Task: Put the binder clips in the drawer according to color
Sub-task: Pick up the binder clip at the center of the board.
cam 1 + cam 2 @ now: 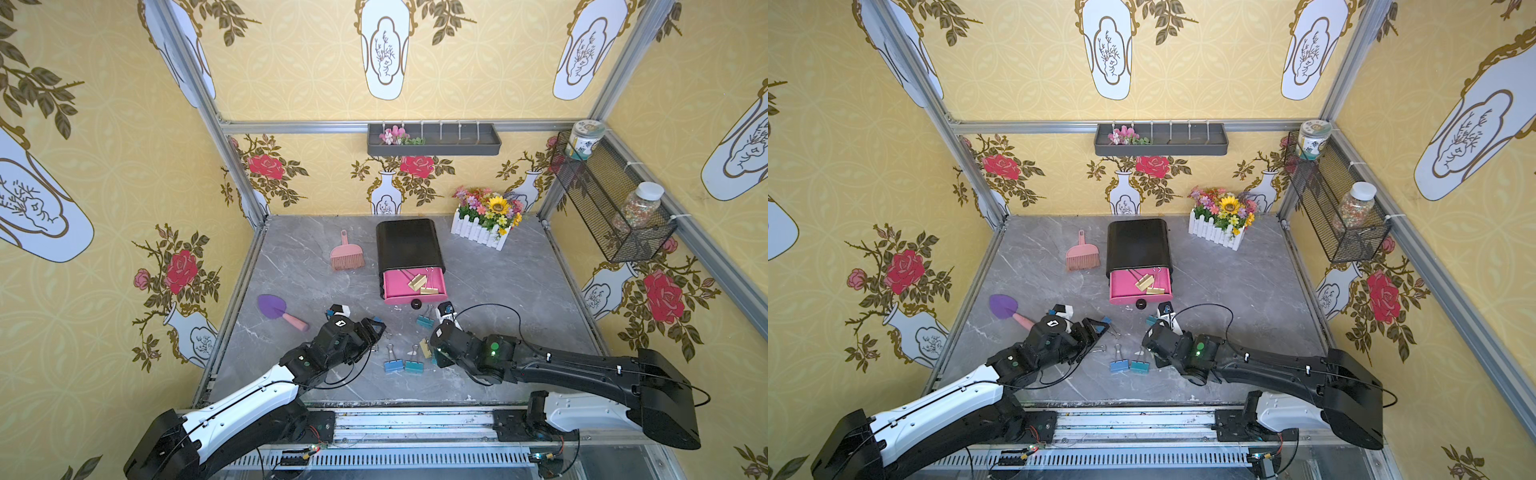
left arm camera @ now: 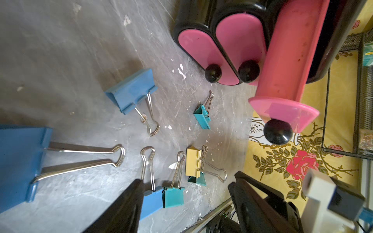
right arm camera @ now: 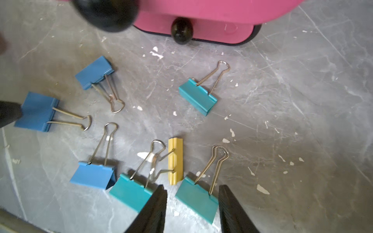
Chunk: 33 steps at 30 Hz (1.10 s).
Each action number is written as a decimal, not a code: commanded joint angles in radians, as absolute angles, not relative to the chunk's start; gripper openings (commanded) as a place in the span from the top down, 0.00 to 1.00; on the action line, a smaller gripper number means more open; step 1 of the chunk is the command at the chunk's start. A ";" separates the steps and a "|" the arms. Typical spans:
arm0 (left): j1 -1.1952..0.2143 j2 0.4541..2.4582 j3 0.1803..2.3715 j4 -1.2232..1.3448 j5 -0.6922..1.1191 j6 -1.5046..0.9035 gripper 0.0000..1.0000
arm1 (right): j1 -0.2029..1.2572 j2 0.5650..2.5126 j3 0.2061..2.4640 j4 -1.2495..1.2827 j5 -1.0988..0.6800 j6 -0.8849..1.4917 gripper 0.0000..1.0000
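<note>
Things showing only in part
A blue clip [image 2: 20,165] is running off the left wrist view's edge; a teal clip [image 2: 199,180] is hiding half behind a gold clip [image 2: 192,163]; a black knob [image 3: 105,14] is showing blurred at the right wrist view's edge.

Yellow floral wallpaper [image 1: 311,62], grey perhaps-marble tabletop [image 1: 519,291], aluminium frame [image 1: 291,126], wire basket [image 1: 590,195]

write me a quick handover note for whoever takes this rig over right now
Left end effector: open, empty.
Right end effector: open, straddling a teal clip, not closed on it.
Done: gold clips lie in the open top drawer.
Left on the table: three blue clips, three teal counting that one, one gold clip. Both lower drawers are shut.
</note>
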<state>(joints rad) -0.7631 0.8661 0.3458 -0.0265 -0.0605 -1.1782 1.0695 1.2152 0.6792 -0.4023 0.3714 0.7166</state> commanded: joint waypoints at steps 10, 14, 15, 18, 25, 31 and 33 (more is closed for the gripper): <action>-0.762 0.842 0.344 -0.040 -0.074 -1.175 0.24 | 1.071 1.230 0.703 -0.277 0.298 0.676 0.52; -0.762 0.845 0.337 -0.034 -0.072 -1.180 0.24 | 1.070 1.250 0.712 -0.285 0.295 0.674 0.53; -0.762 0.848 0.338 -0.031 -0.071 -1.180 0.24 | 1.065 1.264 0.715 -0.291 0.296 0.677 0.55; -0.762 0.851 0.339 -0.031 -0.071 -1.179 0.24 | 1.056 1.315 0.735 -0.303 0.299 0.685 0.59; -0.762 0.850 0.341 -0.034 -0.071 -1.178 0.24 | 1.040 1.399 0.753 -0.249 0.294 0.678 0.68; -0.762 0.845 0.336 -0.038 -0.074 -1.181 0.23 | 1.037 1.429 0.774 -0.230 0.286 0.663 0.80; -0.762 0.845 0.336 -0.039 -0.074 -1.181 0.23 | 1.037 1.427 0.781 -0.240 0.283 0.661 0.92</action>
<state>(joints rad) -0.7631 0.8452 0.3435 -0.0402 -0.0654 -1.1854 1.0363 1.4265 0.7692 -0.2619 0.2863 0.6720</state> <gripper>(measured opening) 0.766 0.117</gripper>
